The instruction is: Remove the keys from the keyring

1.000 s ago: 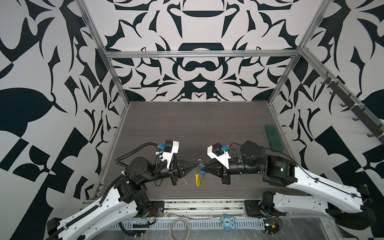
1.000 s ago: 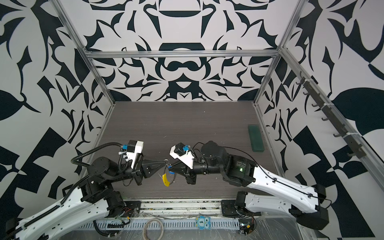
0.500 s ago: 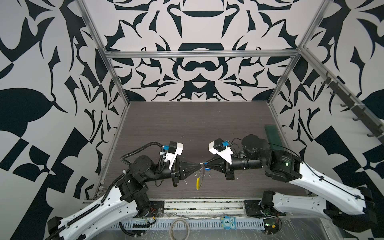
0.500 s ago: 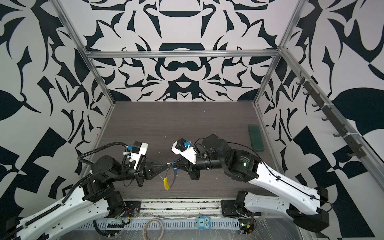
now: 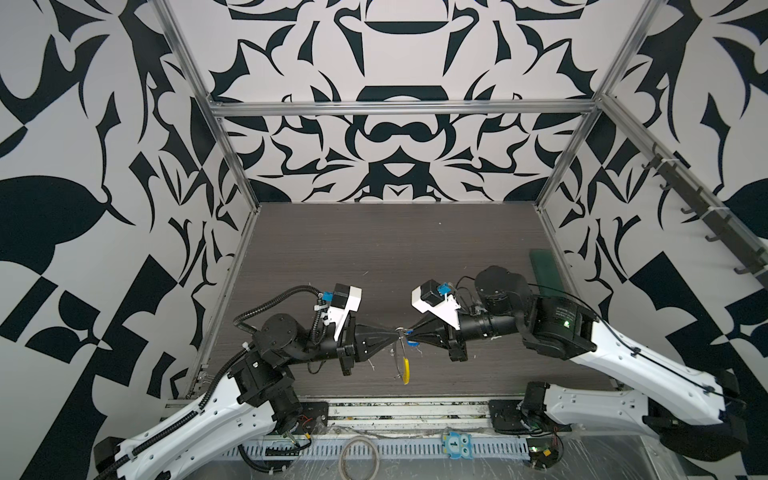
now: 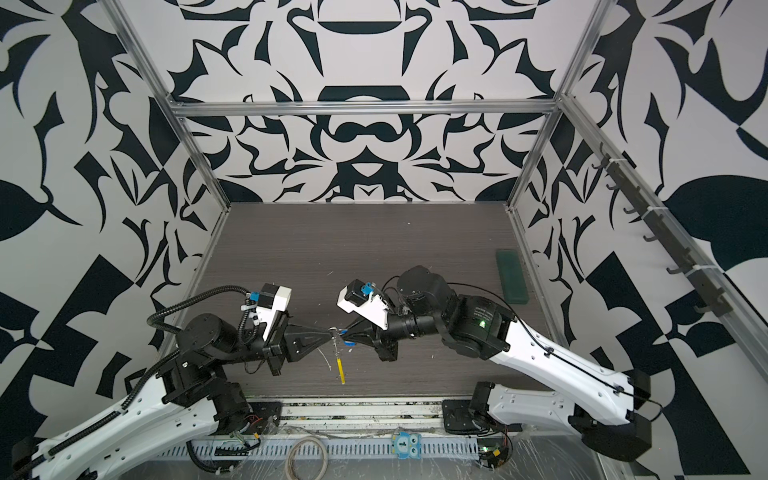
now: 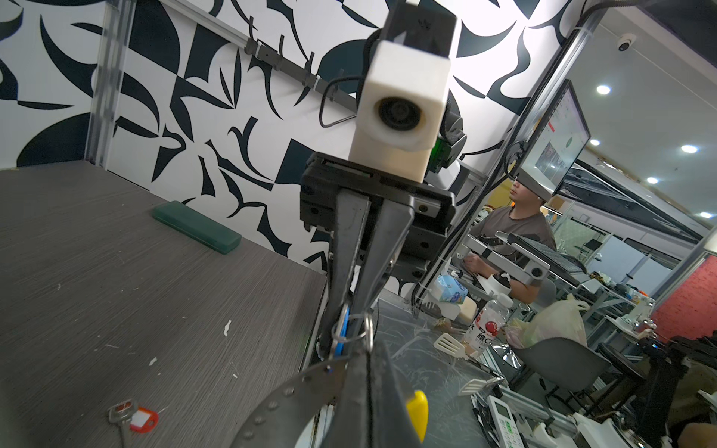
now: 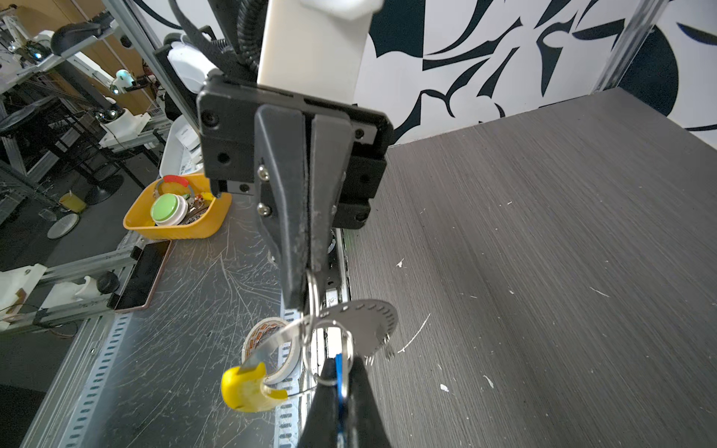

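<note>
Little has shifted this past second. My left pincer (image 5: 394, 333) and right pincer (image 5: 412, 335) stay clamped tip to tip at lower centre, left on the keyring (image 5: 406, 370), right on the blue key (image 8: 340, 374). The keyring has swung thinner, edge-on, and my right arm has risen a little. I judge blue not yet free; the red key (image 7: 143, 420) lies on the worktop (image 5: 374, 249). The keyring's long axis runs down-frame, yellow end lowest.

Bright, even light (ceiling spots (image 7: 603, 89) glare); wrist views bend at edges, foreground seemingly blurred.

left gripper (image 5: 393, 333): I see it pinching the keyring (image 5: 406, 368)
right gripper (image 5: 411, 335): pinching the blue key (image 5: 411, 343), tips nearly meeting
</note>
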`<state>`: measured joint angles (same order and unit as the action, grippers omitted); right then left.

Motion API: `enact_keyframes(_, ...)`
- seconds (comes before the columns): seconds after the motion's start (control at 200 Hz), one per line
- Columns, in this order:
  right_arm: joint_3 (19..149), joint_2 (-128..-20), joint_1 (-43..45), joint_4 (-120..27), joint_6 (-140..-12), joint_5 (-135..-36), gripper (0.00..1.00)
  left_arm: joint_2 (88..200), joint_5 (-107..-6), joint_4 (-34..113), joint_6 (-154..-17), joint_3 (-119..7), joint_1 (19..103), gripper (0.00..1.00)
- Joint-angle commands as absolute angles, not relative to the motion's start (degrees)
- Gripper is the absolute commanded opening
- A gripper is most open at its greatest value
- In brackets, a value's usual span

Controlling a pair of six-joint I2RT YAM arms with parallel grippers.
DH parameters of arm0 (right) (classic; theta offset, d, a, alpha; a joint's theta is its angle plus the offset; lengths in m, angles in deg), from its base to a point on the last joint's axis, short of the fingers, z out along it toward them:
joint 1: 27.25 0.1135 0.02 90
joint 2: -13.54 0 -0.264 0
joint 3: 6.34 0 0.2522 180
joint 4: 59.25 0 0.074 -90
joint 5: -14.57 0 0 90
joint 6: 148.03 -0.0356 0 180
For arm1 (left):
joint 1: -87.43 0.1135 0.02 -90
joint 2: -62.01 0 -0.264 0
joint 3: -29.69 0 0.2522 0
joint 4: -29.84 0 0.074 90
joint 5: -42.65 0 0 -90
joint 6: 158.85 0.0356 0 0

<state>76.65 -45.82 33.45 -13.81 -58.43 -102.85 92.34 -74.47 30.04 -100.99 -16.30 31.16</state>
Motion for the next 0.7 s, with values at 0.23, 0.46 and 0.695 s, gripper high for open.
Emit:
enact_keyframes(0.23,74.4,-46.4,33.2,-19.2,-60.9,-103.4,0.0,90.6,-69.5,19.8,-103.0,-14.2,31.0,0.0)
enact_keyframes(0.46,70.3,-45.8,38.9,-23.9,-62.2,-93.7,0.0,89.4,-64.9,12.9,-102.4,-11.1,31.0,0.0)
enact_keyframes(0.695,67.6,-45.4,41.9,-26.2,-62.0,-87.3,0.0,90.4,-65.4,6.9,-103.1,-9.5,31.1,0.0)
